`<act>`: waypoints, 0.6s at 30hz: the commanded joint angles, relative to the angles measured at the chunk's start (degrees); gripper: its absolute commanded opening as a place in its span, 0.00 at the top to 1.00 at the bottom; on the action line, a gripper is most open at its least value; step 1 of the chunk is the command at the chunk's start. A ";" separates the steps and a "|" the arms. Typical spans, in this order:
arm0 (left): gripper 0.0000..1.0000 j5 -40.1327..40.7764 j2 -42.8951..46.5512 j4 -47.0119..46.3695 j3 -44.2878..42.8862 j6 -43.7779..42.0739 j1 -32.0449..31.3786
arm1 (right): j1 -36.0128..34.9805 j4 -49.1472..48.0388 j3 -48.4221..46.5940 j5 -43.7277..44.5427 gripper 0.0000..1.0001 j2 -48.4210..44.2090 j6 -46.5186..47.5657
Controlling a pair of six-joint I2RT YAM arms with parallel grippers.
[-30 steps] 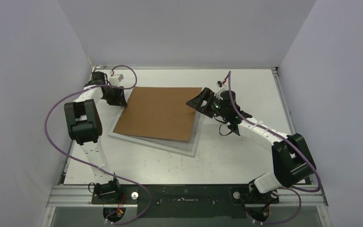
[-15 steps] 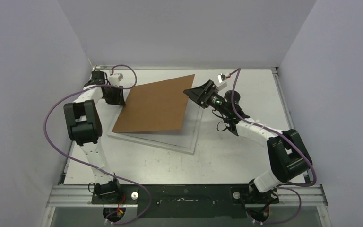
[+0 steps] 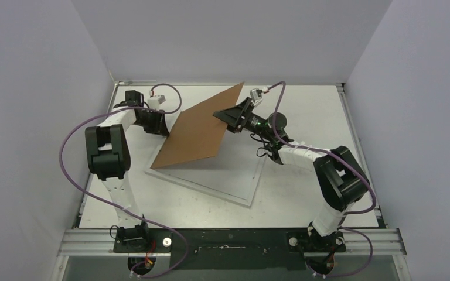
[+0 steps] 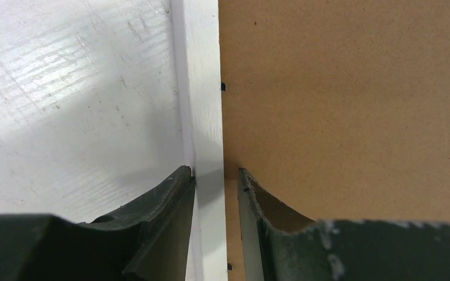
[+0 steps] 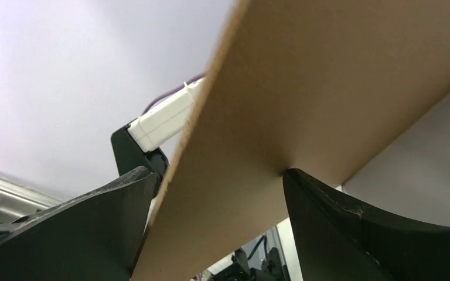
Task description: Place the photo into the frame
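Frame (image 3: 202, 186) is being clamped on the surface (image 3: 304, 117) by left fingers (image 4: 158, 211) while the backing board (image 3: 196, 132), flat on it a second ago, is being swung open for loading by gripping right fingers (image 5: 328, 222).

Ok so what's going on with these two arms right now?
The right gripper holds the brown backing board by one edge, tilted steeply up off the white frame. The left gripper clamps the frame's edge rail, which lies on the table, with a finger on either side. The photo isn't visible in any view.
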State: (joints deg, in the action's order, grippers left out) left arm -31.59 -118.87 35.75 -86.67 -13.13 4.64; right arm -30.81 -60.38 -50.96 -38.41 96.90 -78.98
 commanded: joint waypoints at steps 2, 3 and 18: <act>0.70 -6.11 3.16 5.23 3.34 1.68 -1.10 | -1.99 3.35 -6.48 -1.78 0.21 0.36 0.56; 0.70 -6.07 3.41 5.26 3.49 1.69 -0.98 | -1.94 12.29 -7.14 -1.18 0.22 -1.79 5.64; 0.70 -6.11 5.16 4.83 3.52 2.08 0.54 | -0.72 67.49 -16.27 10.23 0.48 -12.35 30.33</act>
State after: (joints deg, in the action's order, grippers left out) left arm -33.93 -117.21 38.24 -84.12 -12.25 5.32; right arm -32.53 1.15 -68.10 -29.87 86.80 -51.55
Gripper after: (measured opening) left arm 0.303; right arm 0.555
